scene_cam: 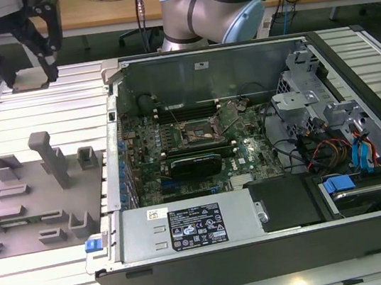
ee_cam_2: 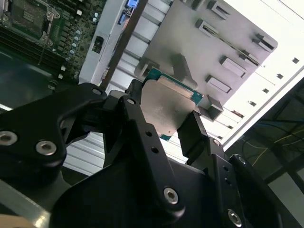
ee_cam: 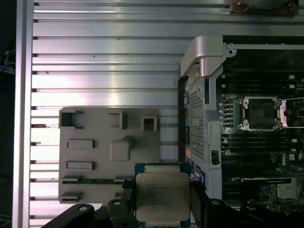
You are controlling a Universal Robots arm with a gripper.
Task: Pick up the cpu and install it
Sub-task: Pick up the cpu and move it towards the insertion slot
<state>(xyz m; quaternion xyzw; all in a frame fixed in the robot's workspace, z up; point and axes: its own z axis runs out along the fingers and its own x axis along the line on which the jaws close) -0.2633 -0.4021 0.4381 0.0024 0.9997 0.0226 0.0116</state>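
While the slatted metal table (scene_cam: 50, 113) spans the whole scene, the open computer case (scene_cam: 250, 58) sits on the exterior view's right and the grey tray (scene_cam: 34, 201) on its left. Green motherboard (scene_cam: 177, 151) lies inside the case. Its socket (ee_cam: 260, 113) is bare, frame apparently swung open, so install is not yet done. Pickup reads as done. Gripper (scene_cam: 28, 75) hangs over the table past the tray's far side, well apart from the socket. Its black fingers (ee_cam_2: 192, 135) pinch the cpu (ee_cam: 163, 197) by opposite edges, held flat and clear of the tray in both wrist views. Roughly halfway by my read; seating in the socket is what's left. Cpu: small flat square, pale silvery lid with faint print, thin green board edge around it.
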